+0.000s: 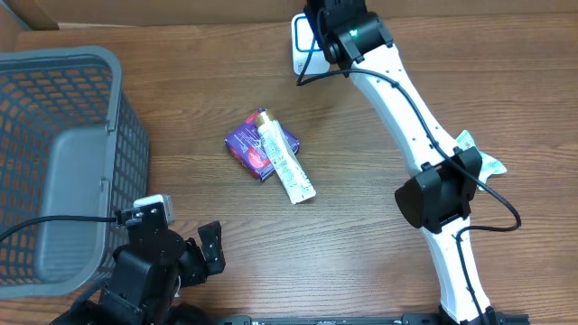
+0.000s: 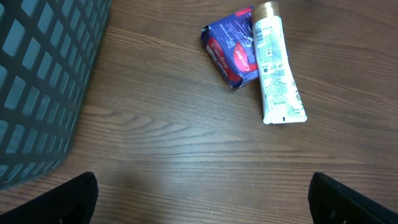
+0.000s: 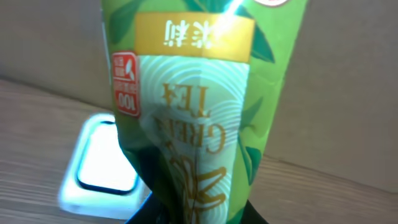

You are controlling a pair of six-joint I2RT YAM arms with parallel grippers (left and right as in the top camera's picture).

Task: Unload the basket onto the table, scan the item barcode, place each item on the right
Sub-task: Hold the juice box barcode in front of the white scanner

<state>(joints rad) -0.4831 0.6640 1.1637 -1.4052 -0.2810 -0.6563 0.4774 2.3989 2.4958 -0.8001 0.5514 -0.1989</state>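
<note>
Green tea pouch (image 3: 199, 112) looked light: soft, crinkly film, probably slick, and likely to buckle if squeezed mid-body. Best held by a sealed end. Right gripper (image 3: 194, 210) was clamped on the pouch's lower end, jaws nearly together, with the pouch standing up out of it. It hung at the far side of the counter (image 1: 343, 257), just beside the lit scanner (image 3: 102, 165). No barcode was visible. Left gripper (image 2: 202, 202) was wide apart and empty, near left by the basket (image 1: 63, 54).
</note>
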